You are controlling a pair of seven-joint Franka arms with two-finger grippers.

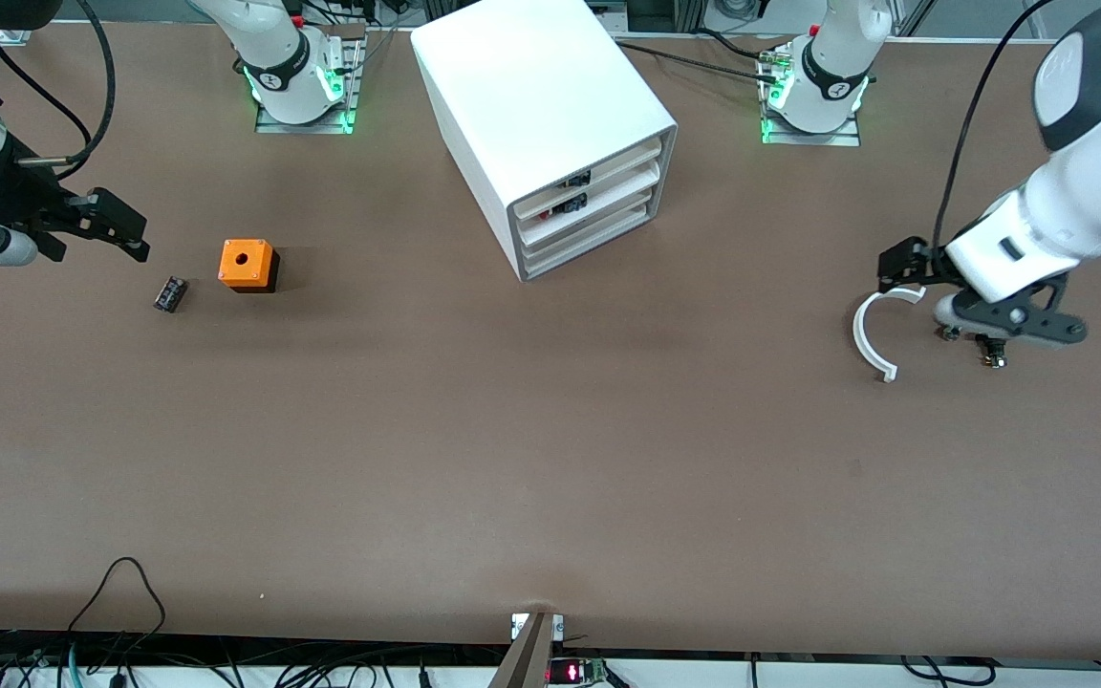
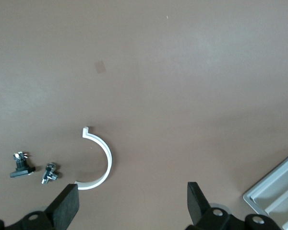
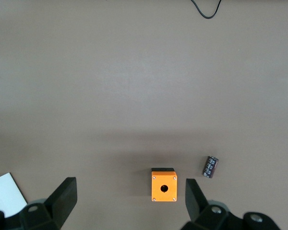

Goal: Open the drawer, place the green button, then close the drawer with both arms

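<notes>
The white three-drawer cabinet (image 1: 550,115) stands at the middle of the table, near the bases. Its bottom drawer (image 1: 589,250) is shut, as are the drawers above it. A small stubby black part with pale marks lies on its side toward the right arm's end. It also shows in the right wrist view (image 3: 210,166). My right gripper (image 1: 125,229) is open and empty in the air beside it, fingers wide apart (image 3: 129,199). My left gripper (image 1: 902,264) is open and empty over the left arm's end (image 2: 133,203).
An orange cube with a round hole (image 1: 247,265) sits beside the stubby black part. A white C-shaped ring (image 1: 871,334) lies under the left gripper (image 2: 100,160). Two small metal-and-black parts (image 2: 21,165) (image 2: 49,173) lie beside the ring. Cables lie at the table's front edge.
</notes>
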